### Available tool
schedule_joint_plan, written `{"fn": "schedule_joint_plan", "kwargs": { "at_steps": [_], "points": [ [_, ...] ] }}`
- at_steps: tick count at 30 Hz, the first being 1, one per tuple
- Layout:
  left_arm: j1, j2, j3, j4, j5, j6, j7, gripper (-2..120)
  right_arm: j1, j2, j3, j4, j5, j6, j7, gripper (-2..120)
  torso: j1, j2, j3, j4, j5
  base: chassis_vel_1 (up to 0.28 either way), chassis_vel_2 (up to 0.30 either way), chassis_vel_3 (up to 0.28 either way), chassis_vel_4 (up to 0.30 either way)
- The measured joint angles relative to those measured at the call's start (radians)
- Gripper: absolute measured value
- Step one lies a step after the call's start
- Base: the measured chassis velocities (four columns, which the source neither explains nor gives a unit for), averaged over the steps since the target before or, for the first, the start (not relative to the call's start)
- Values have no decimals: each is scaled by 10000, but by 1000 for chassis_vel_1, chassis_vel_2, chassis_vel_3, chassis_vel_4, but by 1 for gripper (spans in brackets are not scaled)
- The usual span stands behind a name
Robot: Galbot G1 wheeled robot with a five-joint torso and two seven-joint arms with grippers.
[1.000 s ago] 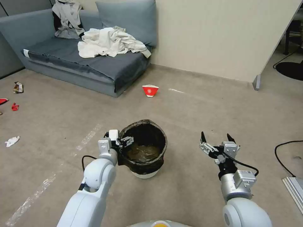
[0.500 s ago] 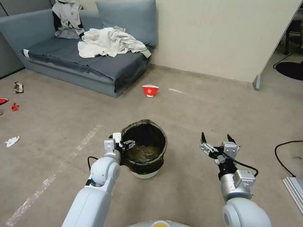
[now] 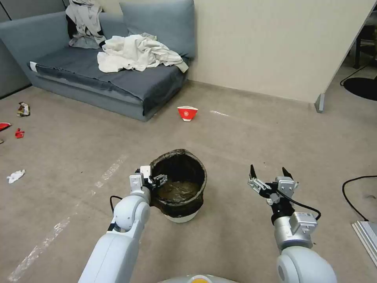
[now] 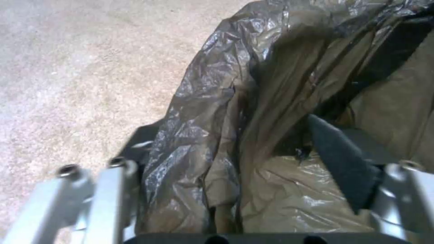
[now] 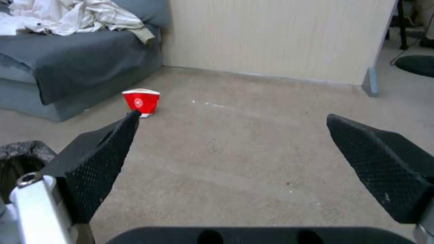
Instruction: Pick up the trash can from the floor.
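The trash can [image 3: 183, 205], a small white bin lined with a crinkled dark bag, stands on the floor [image 3: 239, 137] just ahead of me. My left gripper [image 3: 154, 181] is at its near left rim. In the left wrist view the left gripper [image 4: 226, 132] is open and straddles the bag-covered rim [image 4: 212, 101], one finger outside and one inside. My right gripper [image 3: 268, 169] hovers open and empty to the right of the can, well apart from it. In the right wrist view its pads [image 5: 101, 159] frame bare floor, and the can's edge [image 5: 22, 150] sits beside them.
A red-and-white paper bowl [image 3: 187, 113] stands on the floor beyond the can, near a grey sofa [image 3: 118, 82] piled with clothes. Scraps of litter [image 3: 15, 176] lie far left. A black cable [image 3: 353, 196] and a flat panel [image 3: 367, 234] are at the right.
The left arm moved down, lowering its gripper at the can's rim. In the last half second the left gripper was closing. The right arm stayed still.
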Motion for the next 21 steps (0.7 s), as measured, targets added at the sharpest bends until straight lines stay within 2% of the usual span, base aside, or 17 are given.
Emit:
{"fn": "schedule_joint_plan", "kwargs": {
  "at_steps": [1, 2, 5, 6, 10, 11, 12, 13, 15, 18, 21],
  "points": [
    [1, 1, 5, -9, -7, 0, -6, 63, 1, -1, -3, 0, -1, 3, 0, 100, 0, 0, 0, 0, 0, 0, 0, 0, 0],
    [1, 1, 5, -9, -7, 0, -6, 63, 1, -1, -3, 0, -1, 3, 0, 100, 0, 0, 0, 0, 0, 0, 0, 0, 0],
    [-2, 5, 28, -35, -21, -1, -47, 48, 3, -6, -3, 0, -3, 10, 0, 100, 0, 0, 1, 0, -1, 0, 0, 0, 0],
    [-2, 5, 28, -35, -21, -1, -47, 48, 3, -6, -3, 0, -3, 10, 0, 100, 0, 0, 1, 0, -1, 0, 0, 0, 0],
    [-20, 2, 37, -56, -50, 7, -138, 31, 15, -7, -3, 0, -3, 20, 0, 100, 0, 0, 1, 1, 0, 0, 0, 0, 0],
    [-20, 2, 37, -56, -50, 7, -138, 31, 15, -7, -3, 0, -3, 20, 0, 100, 0, 0, 1, 1, 0, 0, 0, 0, 0],
    [-20, 1, 37, -69, -54, 9, -146, 23, 20, -6, -3, 0, -3, 22, 0, 100, 0, 0, 1, 1, 0, 0, 0, 0, 0],
    [-19, -1, 36, -78, -55, 9, -148, 19, 21, -7, -4, -2, -3, 22, 0, 100, 0, 0, 1, 2, 0, 0, 0, 0, 0],
    [-19, -2, 36, -79, -56, 9, -148, 19, 22, -6, -4, -3, -3, 22, 0, 100, 0, 0, 1, 2, 0, 0, 0, 0, 0],
    [8, -13, 40, -132, -173, -19, -113, 7, 47, -8, -8, -34, -4, 22, 0, 100, 0, 0, 1, 1, 0, 0, 0, 0, 0],
    [26, -15, 44, -172, -226, -43, -86, 7, 59, -8, -10, -38, -3, 23, 0, 100, 0, 0, 1, 0, 0, 0, 0, 0, 0]
  ]
}}
